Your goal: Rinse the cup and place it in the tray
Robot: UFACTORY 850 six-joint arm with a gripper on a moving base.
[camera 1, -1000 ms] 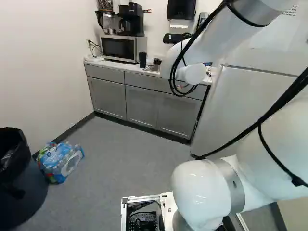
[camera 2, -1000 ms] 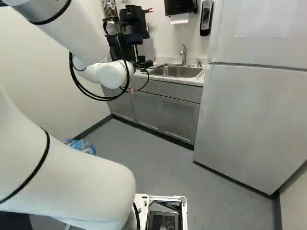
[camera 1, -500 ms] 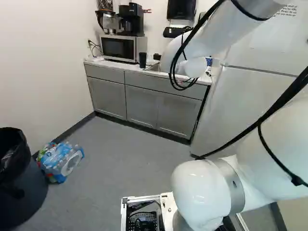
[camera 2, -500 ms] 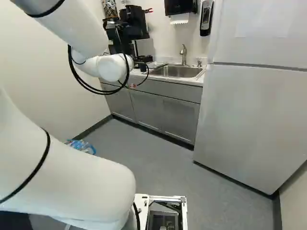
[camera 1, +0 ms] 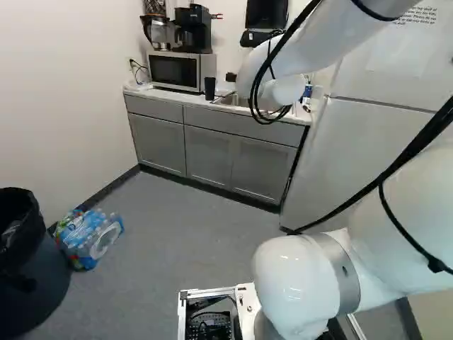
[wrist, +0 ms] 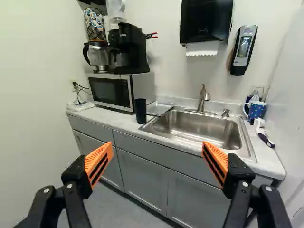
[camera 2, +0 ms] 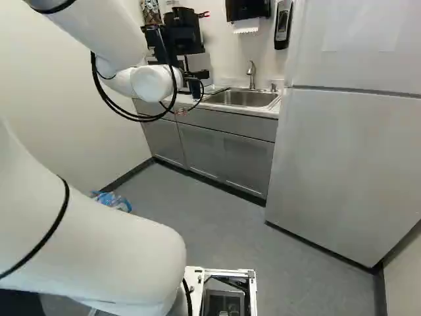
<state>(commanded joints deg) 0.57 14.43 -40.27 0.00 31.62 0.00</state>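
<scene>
Fingers: wide apart on my gripper, and the orange pads face each other across a big gap.
Ahead of the fingers: grey cabinets under a pale countertop.
Black cup: there it is, upright on the countertop, well ahead of my fingers, just beside the microwave.
Tray: right by the cup, between the microwave and the sink.
Sink: steel basin, faucet standing at its back edge.
Far end of the counter: blue dotted mug near the wall.
On the microwave: coffee maker with a glass carafe beside it.
Wall: black towel dispenser, paper hanging from it, and a soap dispenser.
Arm: I've got it reaching toward the counter.
Right of the counter: tall refrigerator in the right base view.
Floor: wrapped bottle pack beside the trash bin, over at the left of the left base view.
</scene>
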